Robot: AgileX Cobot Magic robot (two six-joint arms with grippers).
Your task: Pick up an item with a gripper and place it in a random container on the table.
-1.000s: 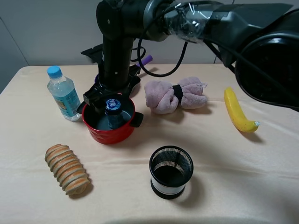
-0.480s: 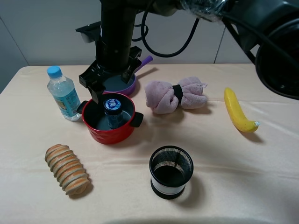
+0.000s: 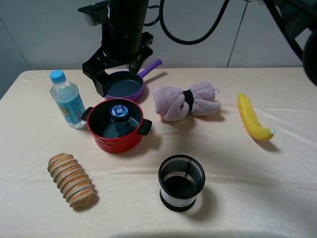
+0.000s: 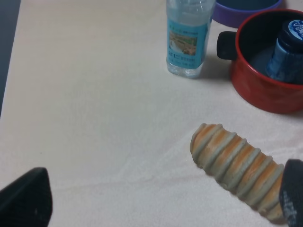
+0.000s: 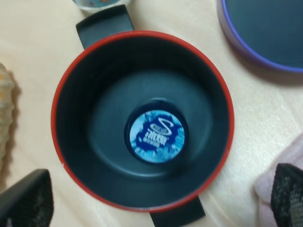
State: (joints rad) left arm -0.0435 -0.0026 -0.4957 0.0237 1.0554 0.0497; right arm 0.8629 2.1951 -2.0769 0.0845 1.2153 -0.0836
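Jar (image 3: pixel 119 118) stands upright on the floor of the red pot (image 3: pixel 106 143), lid up, near the centre and apart from the wall. The right gripper (image 3: pixel 118 73) hangs above the pot, well apart from the jar; its jaws are spread and hold nothing. The left gripper (image 4: pixel 158 198) is likewise spread wide and unloaded, high over the desk (image 3: pixel 247 173) next to the striped bread roll (image 3: pixel 71 179).

Containers:
- The pot holds the jar alone.
- The pan shows a bare dark floor.
- The black mesh cup (image 3: pixel 181 182) stands in front, to the right of the pot.

Clearances:
- The water bottle (image 3: pixel 67 101) stands just beside the pot's left handle.
- The pan sits just behind the pot, near the desk's far edge.
- The rolled towel (image 3: pixel 185 101) and the banana (image 3: pixel 251 118) lie to the right.
- Bare cloth lies open between pot, cup and banana.
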